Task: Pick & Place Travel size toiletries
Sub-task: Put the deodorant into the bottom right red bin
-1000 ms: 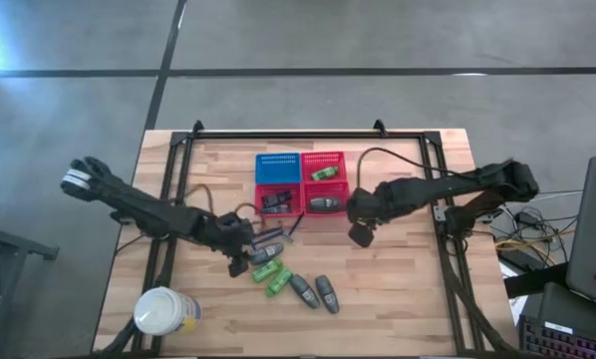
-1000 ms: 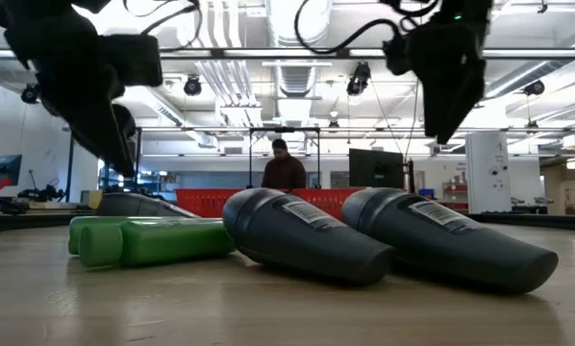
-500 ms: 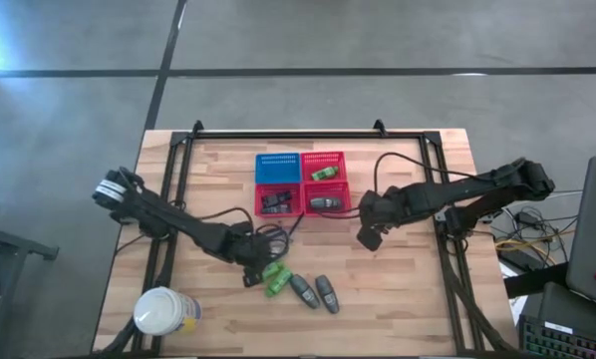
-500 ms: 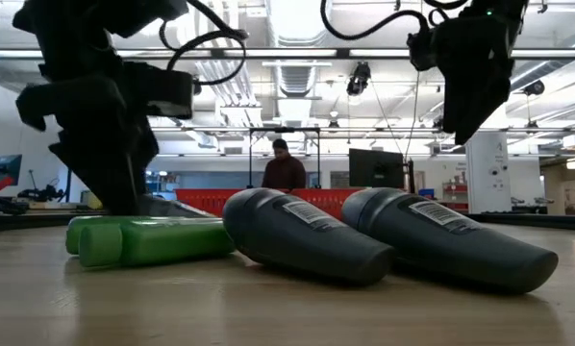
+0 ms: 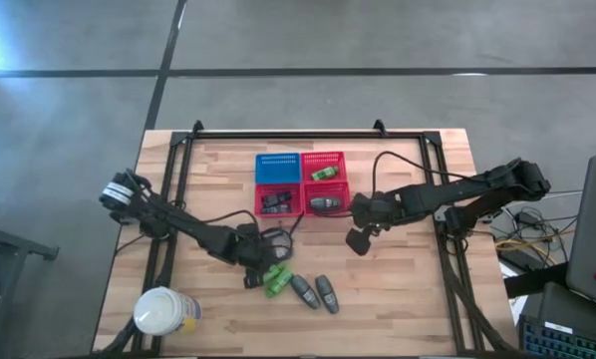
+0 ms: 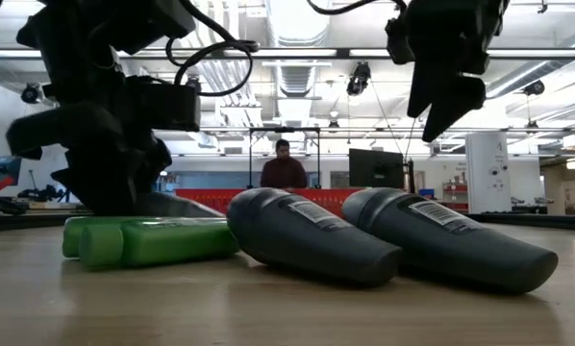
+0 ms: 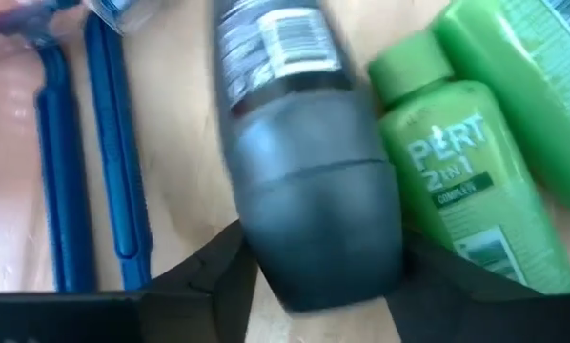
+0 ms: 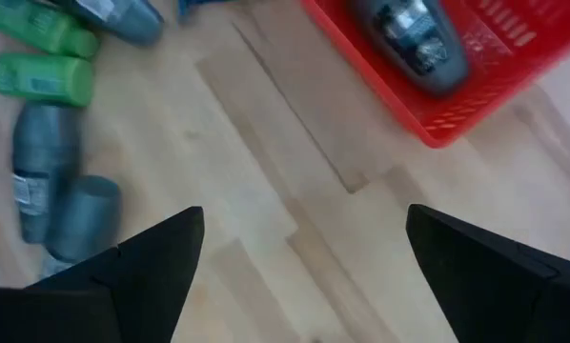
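The left end effector (image 5: 255, 261) is low over the wooden bench (image 5: 398, 309), near its middle and a little toward the front. In the left wrist view a grey rounded bottle (image 7: 309, 181) lies between its two dark fingers (image 7: 213, 272), and the fingers stand on both sides of the cap end. I cannot tell if they already press on it or are only around it. Just beside this bottle lie two bright green bottles (image 7: 471, 181); the nearer one has "PERT 2 in 1" on it. On the other side of the grey bottle are two blue razors (image 7: 66, 181), lying flat on the wood.

In the high view the green bottles (image 5: 274, 280) are next to the left end effector, and two more grey rounded bottles (image 5: 316, 291) lie side by side a little to the right of them. In the low view these two grey bottles (image 6: 384, 240) lie on their sides, close together.

The right end effector (image 5: 359, 237) hangs above the bench, just in front of the red baskets (image 5: 323, 199), with its fingers wide apart and nothing between them. One red basket (image 8: 476, 105) holds a grey bottle (image 8: 414, 38). The blue basket (image 5: 277, 167) stands behind, next to a red basket holding a green bottle (image 5: 325, 174).

A large white jar (image 5: 163, 312) stands at the front left corner of the bench. A person (image 6: 284, 165) is in the room far behind.
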Tool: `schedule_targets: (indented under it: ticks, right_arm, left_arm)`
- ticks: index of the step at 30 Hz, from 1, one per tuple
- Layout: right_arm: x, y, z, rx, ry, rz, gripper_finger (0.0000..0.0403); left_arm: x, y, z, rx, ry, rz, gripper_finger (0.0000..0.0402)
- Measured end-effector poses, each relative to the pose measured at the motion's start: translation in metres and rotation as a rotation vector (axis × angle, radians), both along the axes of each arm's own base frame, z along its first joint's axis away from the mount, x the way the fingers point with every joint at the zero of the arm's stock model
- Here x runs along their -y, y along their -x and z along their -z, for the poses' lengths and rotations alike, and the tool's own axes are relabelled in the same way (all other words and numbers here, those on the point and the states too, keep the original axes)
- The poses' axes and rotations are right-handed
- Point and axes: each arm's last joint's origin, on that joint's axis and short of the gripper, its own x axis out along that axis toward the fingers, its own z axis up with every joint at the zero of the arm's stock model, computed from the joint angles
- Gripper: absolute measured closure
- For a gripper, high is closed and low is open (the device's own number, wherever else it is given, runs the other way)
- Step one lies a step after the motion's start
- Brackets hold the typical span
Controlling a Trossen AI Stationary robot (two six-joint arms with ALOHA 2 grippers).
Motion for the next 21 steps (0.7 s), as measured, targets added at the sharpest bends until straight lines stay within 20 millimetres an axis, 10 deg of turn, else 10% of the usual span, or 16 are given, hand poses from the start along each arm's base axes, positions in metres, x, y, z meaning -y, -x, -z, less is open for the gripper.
schedule_targets:
  ticks: [21]
  right_arm:
    - [0.001, 0.0, 0.001, 0.005, 0.004, 0.053, 0.0043]
  left_arm:
    - [-0.009, -0.016, -0.016, 0.071, 0.053, -0.062, 0.0106]
